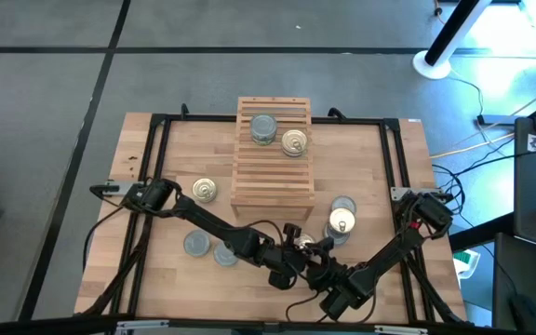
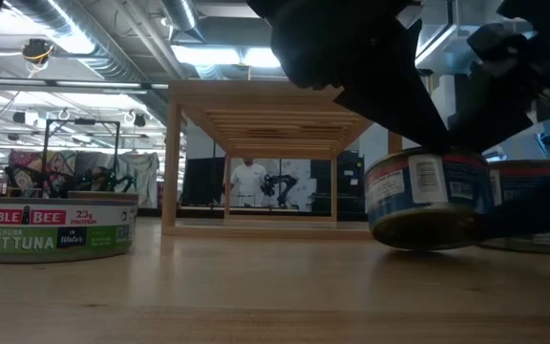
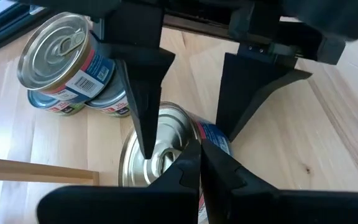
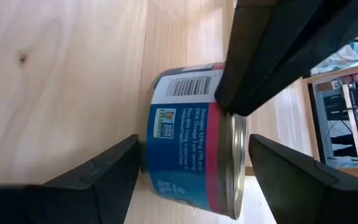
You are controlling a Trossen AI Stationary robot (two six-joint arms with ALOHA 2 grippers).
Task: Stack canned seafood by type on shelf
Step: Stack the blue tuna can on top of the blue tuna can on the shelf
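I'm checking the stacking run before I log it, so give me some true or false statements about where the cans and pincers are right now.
1. Two cans stand on the shelf. True: one silver-topped can, one gold-topped can.
2. The right pincer is shut tight. False: its fingers stand wide, either side of a blue-labelled can.
3. The left pincer is shut. True; its tips meet at that can's top.
4. The green-labelled tuna can sits on the shelf. False: it is on the tabletop.

floor (image 1: pixel 45 84): grey, dark seams | ceiling (image 2: pixel 113 38): exposed ducts, strip lights (bright) | person (image 2: pixel 249 182): standing far back | bench (image 1: pixel 361 167): butcher-block wood
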